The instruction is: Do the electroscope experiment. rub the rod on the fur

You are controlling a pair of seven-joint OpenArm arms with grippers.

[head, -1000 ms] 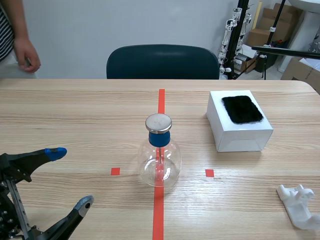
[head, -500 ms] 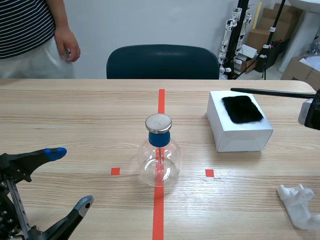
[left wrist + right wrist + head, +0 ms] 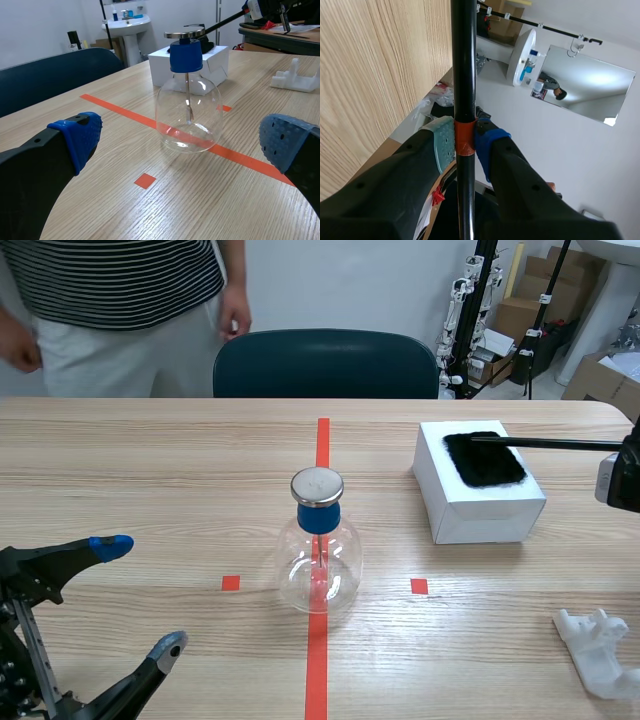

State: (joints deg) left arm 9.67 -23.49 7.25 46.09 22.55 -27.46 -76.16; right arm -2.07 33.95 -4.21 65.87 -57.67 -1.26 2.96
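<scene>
Right gripper [image 3: 465,145] clamped on black rod [image 3: 545,443] at orange band. Rod tip over fur [image 3: 485,458] atop white box [image 3: 478,512]; contact unclear.

Risk: heavy press shoves light box, or rod twists in grip.

Left gripper [image 3: 140,594] spread apart, well short of electroscope [image 3: 320,560].

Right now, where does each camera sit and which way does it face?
Scene: between the arms, facing across the table at flask and fur; left gripper shows.
Left wrist: on the left arm, facing the flask; its open fingers show.
Right wrist: on the right arm, looking along the rod; right gripper shut on it.
Shared: scene and left wrist both show flask and rod.
</scene>
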